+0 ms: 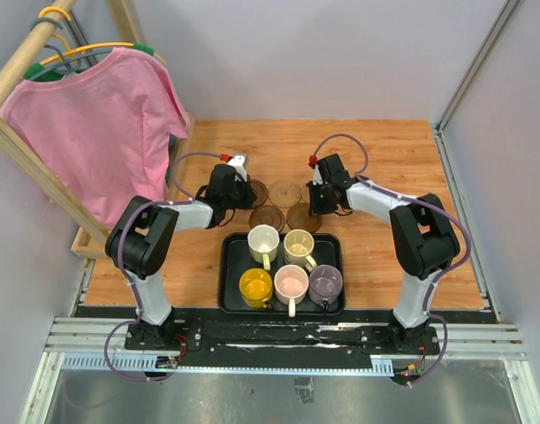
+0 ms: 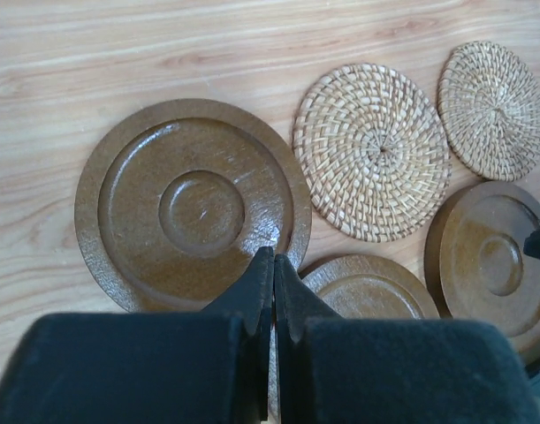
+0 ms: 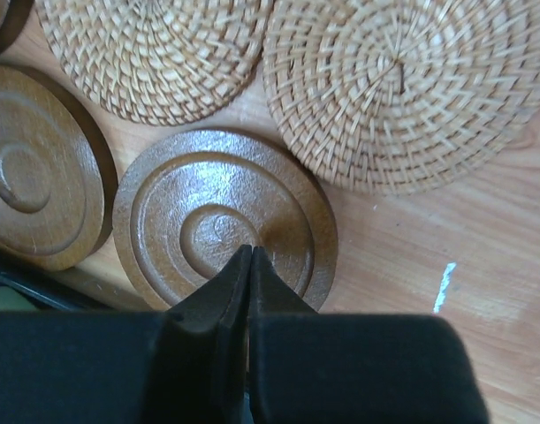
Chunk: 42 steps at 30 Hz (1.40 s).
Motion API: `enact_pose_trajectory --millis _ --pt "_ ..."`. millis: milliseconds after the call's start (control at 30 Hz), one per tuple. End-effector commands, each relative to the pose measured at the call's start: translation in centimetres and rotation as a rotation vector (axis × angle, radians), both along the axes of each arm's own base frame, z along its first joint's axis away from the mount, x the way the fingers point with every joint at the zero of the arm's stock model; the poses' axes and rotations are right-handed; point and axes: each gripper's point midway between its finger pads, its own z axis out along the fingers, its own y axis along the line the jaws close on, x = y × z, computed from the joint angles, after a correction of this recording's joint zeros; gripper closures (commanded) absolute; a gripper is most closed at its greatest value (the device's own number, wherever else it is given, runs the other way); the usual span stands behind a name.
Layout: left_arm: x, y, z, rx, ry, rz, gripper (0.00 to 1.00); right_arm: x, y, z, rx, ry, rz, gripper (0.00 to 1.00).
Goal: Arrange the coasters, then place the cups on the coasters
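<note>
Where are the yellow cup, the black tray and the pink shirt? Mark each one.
yellow cup (image 1: 254, 284), top view, its inside.
black tray (image 1: 235, 256), top view, bare floor by its left rim.
pink shirt (image 1: 97, 132), top view, its chest.

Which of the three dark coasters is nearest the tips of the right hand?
The rightmost dark coaster, closest to the tray's far right corner; the shut right hand points at its carved centre.

Five cups (image 1: 291, 283) stand in the tray (image 1: 234, 256) — coasters (image 1: 285, 193) cluster on the table (image 1: 402, 159) just behind it.
</note>
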Motion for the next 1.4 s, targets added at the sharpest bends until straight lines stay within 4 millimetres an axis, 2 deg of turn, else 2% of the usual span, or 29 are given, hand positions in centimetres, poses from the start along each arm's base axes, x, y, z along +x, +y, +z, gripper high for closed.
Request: enact_pose_trajectory --millis 0,133,333,533,767,900,1100,1267,1367 --pt "0.0 -0.3 -0.4 -0.008 0.022 -0.002 1.0 -2.5 0.1 -0.8 -0.003 0.08 -0.004 0.99" --pt "0.2 0.3 -1.5 0.029 0.054 0.031 0.99 -3.3 -1.9 -1.9 -0.102 0.114 -0.061 0.99" --pt "0.8 1.5 -2.3 0.085 0.074 0.092 0.99 -4.4 -6.3 -2.5 -0.284 0.132 -0.166 0.99" --pt "1.1 4.6 -3.0 0.145 0.112 0.212 0.99 -4.7 -10.4 -2.5 -0.325 0.154 -0.311 0.99" --pt "1.2 8.7 -2.6 0.076 0.157 0.332 0.99 -3.8 -15.3 -2.1 -0.326 0.173 -0.471 0.99" --pt "1.6 10.0 -2.1 0.081 0.147 0.363 1.0 -2.4 -17.5 -1.7 -0.315 0.169 -0.551 0.99" --pt "2.8 9.8 -1.6 0.082 0.138 0.354 1.0 1.3 -20.3 -0.8 -0.312 0.128 -0.635 0.99" --pt "3.9 9.7 -1.1 0.083 0.121 0.357 0.99 4.7 -21.6 0.3 -0.302 0.079 -0.664 0.99" --pt "4.5 9.3 -0.5 0.072 0.1 0.341 0.99 6.8 -21.6 1.0 -0.286 0.034 -0.648 0.99"
